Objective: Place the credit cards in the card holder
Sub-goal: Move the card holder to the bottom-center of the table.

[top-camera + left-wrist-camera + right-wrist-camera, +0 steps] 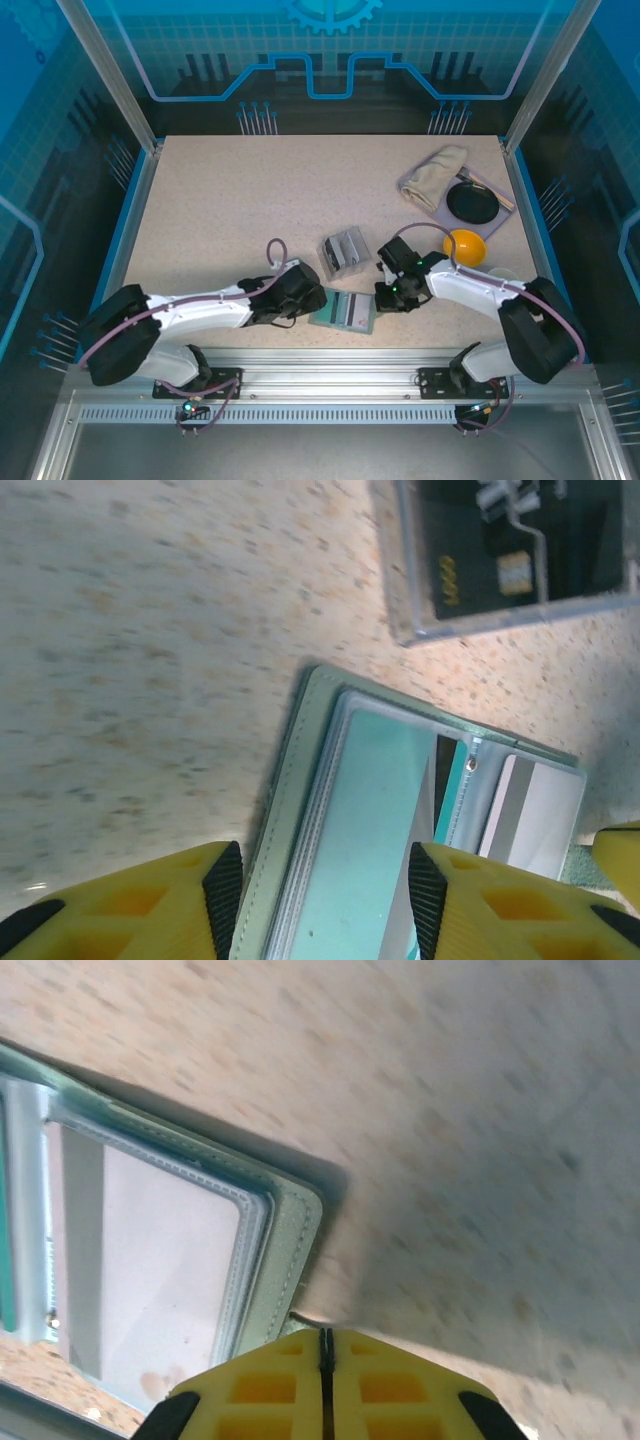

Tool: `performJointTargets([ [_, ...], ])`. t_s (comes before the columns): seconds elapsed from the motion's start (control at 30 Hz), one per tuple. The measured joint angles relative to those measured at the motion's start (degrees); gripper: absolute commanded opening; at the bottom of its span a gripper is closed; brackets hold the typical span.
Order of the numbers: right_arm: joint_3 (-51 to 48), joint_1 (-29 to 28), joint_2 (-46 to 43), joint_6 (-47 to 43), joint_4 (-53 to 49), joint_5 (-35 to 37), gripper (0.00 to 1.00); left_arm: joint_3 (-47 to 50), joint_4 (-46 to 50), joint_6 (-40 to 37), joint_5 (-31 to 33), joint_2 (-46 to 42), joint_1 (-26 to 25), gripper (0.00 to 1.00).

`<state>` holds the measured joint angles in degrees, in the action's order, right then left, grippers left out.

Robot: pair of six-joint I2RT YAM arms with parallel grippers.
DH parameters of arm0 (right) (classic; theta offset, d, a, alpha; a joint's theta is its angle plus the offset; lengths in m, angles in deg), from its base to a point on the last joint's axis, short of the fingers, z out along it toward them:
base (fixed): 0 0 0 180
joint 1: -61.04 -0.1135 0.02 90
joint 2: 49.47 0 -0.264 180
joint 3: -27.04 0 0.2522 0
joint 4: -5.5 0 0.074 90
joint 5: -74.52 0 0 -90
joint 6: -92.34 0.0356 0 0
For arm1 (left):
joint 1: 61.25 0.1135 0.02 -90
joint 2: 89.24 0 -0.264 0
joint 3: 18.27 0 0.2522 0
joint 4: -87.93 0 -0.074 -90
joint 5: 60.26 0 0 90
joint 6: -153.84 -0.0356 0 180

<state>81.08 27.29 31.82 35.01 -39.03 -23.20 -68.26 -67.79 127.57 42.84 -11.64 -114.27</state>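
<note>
Grey-green folding card holder (pixel 343 311) lies open; left gripper (pixel 325 885) spread over its 9 o'clock edge, right gripper (pixel 322 1340) pressed together at 3 o'clock.

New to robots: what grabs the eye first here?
An open teal card holder lies front and centre, between the left end effector and the right end effector. Behind it sits a clear box with a dark card; a bright orange round thing lies to the right.
</note>
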Motion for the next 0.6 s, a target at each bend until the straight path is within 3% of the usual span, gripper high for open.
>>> performJointTargets([
  [0.13, 2.75, -0.02, 3.39, -4.28, 3.56, -2.71, 0.08, 3.04, 2.05, 2.08, 1.29, -3.87, 1.46, 0.52],
  [0.3, 3.67, 0.04, 2.58, -5.75, 1.84, 0.63, 0.38, 4.55, 3.91, 2.8, 1.2, -6.32, 4.39, 0.53],
  [0.4, 5.88, 0.04, -0.9, -6.91, -2.56, 3.96, 0.47, 4.55, 4.24, 2.1, 0.35, -6.88, 7.02, 0.55],
  [0.6, 19.32, -0.68, -2.67, -9.27, -6.27, 6.36, 0.41, 4.55, 3.98, 0.24, -3.69, -8.11, 13.92, 0.58],
])
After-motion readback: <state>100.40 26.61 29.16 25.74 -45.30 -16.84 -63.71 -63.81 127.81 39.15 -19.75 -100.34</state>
